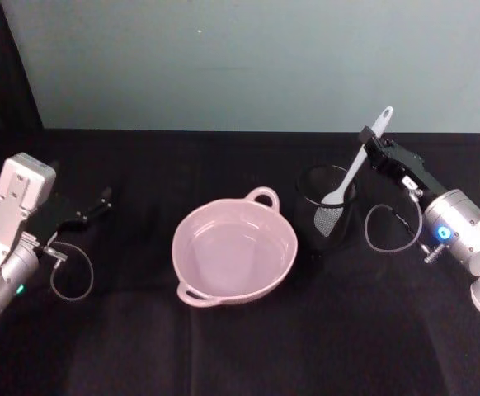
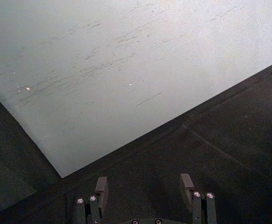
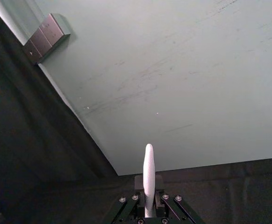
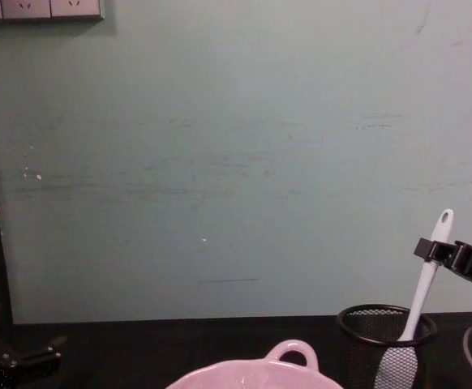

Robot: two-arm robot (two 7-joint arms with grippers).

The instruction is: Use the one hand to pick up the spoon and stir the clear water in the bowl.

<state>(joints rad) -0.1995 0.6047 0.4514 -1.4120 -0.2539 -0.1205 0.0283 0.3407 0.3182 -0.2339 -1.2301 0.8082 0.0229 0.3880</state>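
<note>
The pale pink bowl (image 1: 234,252) sits mid-table with clear water in it; its loop handle shows in the chest view (image 4: 291,353). To its right, the white spoon (image 1: 357,158) stands tilted in a black mesh cup (image 1: 327,210), blade down inside the mesh (image 4: 395,366). My right gripper (image 1: 374,145) is shut on the spoon's upper handle, just below the hole end. In the right wrist view the handle (image 3: 148,170) rises from between the closed fingers. My left gripper (image 1: 100,203) rests open at the far left, holding nothing; its fingers (image 2: 101,186) stand apart.
The table is covered in black cloth (image 1: 240,346), with a pale green wall (image 1: 265,58) behind. A wall socket plate (image 4: 37,8) is at the upper left. Loose cable loops hang by each wrist (image 1: 386,229).
</note>
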